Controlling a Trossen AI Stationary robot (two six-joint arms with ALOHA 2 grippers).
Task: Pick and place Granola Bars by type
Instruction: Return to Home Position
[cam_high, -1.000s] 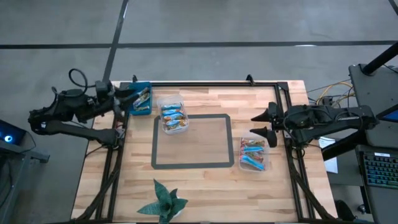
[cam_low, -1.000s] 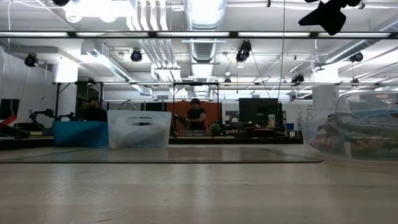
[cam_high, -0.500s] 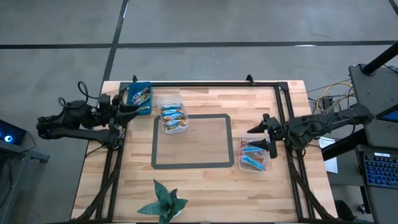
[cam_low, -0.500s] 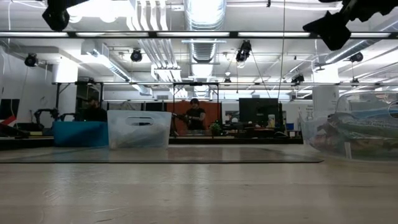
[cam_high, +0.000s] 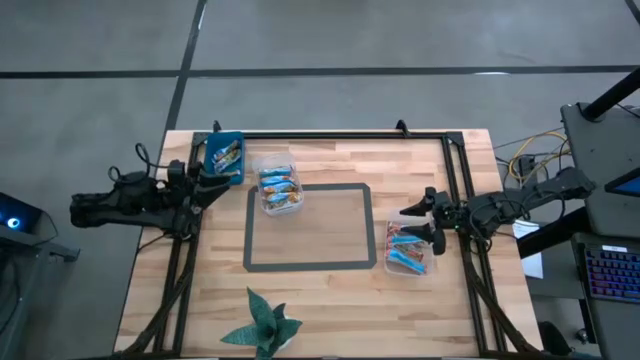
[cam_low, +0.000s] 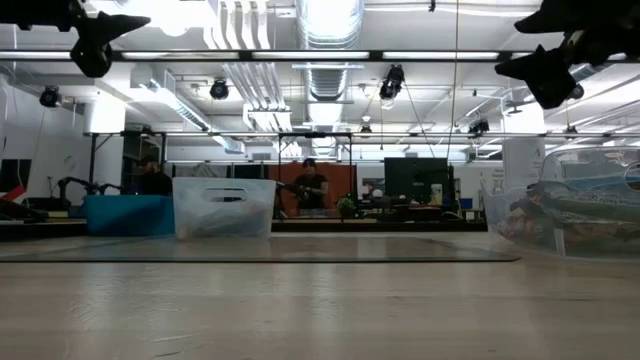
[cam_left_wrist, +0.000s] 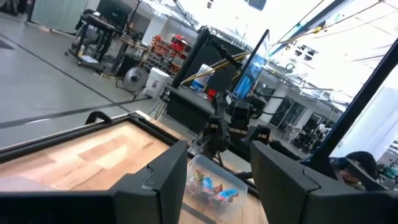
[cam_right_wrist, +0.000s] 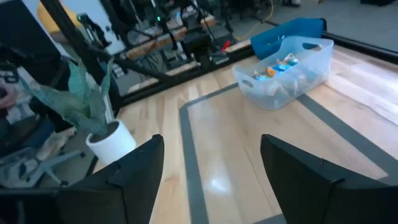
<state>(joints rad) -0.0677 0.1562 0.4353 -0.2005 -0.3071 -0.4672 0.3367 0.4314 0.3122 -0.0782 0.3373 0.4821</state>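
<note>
Wooden surface (cam_high: 330, 290) is filling the middle of the high view, and a big workshop room is showing behind it in the low view. A grey tape frame (cam_high: 310, 267) is marking the middle of the surface. No loose bars are lying inside it, so I think the sorting is done.

Two dark arms are reaching in from the sides. The left hand (cam_high: 210, 172) is hanging in the air at the left of the frame, beside the blue bin (cam_high: 240, 140). Its fingers are spread and holding nothing. The right hand (cam_high: 410, 225) is hanging at the right, over the top end of the right clear tub (cam_high: 386, 262). Its fingers are spread and empty too. I think both hands are up high so they are not bumping the tubs.

A green paper plant (cam_high: 262, 325) is standing at the bottom of the frame, out of the way.

The Granola Bars (cam_high: 277, 190) are lying in the left clear tub (cam_high: 293, 163), at the upper left corner of the tape frame. More are lying in the right clear tub, and a few in the blue bin. The wrappers are too small for me to tell each kind.
</note>
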